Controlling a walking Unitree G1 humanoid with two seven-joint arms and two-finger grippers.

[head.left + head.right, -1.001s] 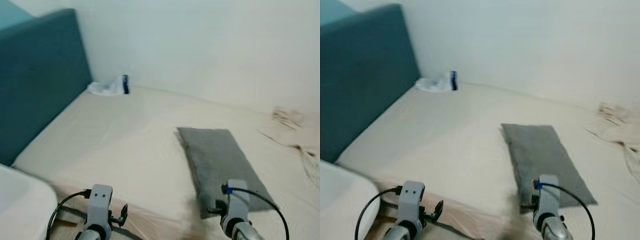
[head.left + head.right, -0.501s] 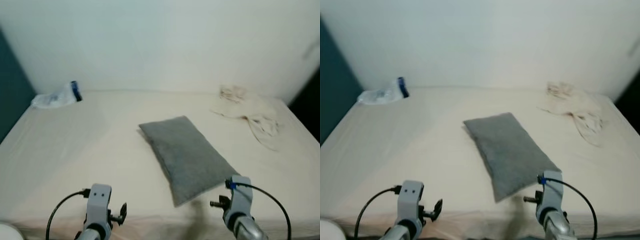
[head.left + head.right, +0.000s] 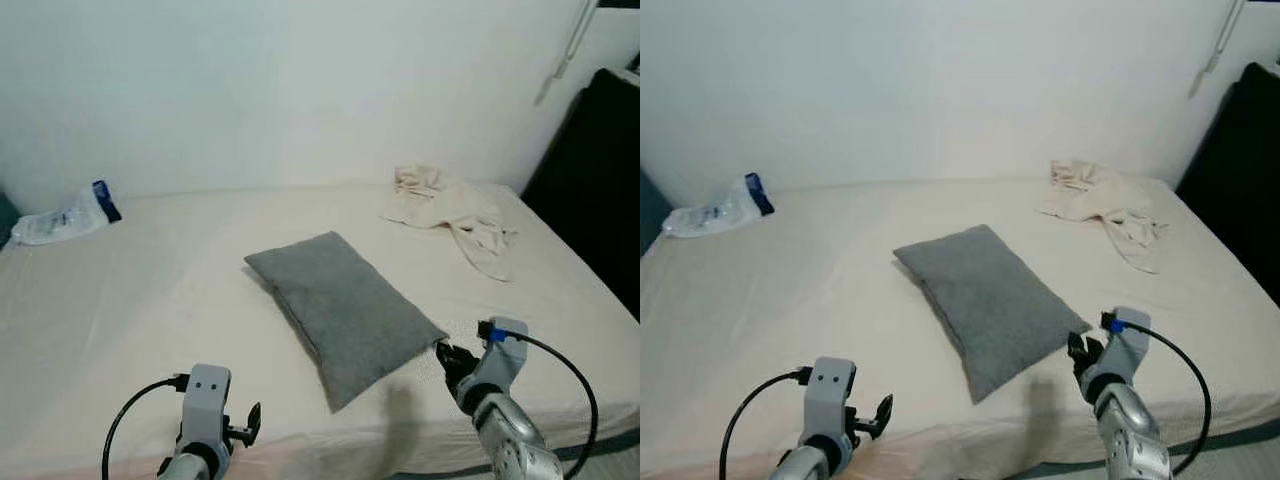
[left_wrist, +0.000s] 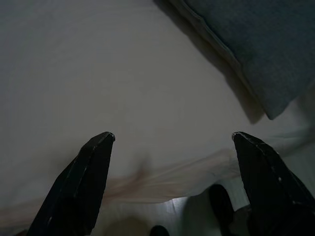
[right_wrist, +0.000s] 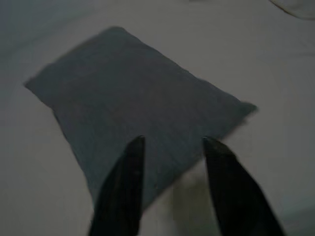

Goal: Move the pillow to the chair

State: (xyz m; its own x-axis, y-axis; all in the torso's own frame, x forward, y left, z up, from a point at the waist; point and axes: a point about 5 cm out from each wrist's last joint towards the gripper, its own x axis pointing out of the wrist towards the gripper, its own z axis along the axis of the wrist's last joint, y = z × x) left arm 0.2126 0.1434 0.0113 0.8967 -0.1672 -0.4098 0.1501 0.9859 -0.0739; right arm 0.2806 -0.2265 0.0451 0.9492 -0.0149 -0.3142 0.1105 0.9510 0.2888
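Note:
A grey pillow lies flat and askew in the middle of a cream bed. My right gripper hovers low just off the pillow's near right corner, fingers open and empty; its wrist view looks over the pillow between the two fingers. My left gripper is low at the bed's near edge, left of the pillow. In its wrist view the gripper is wide open over bare sheet, with a pillow corner to one side.
A crumpled cream cloth lies at the bed's far right. A clear plastic bag with a blue cap sits at the far left by the white wall. A dark object stands right of the bed.
The camera has swung right: the teal headboard has almost left the view and the dark object has come in. The right gripper is now pointed at the pillow's near corner.

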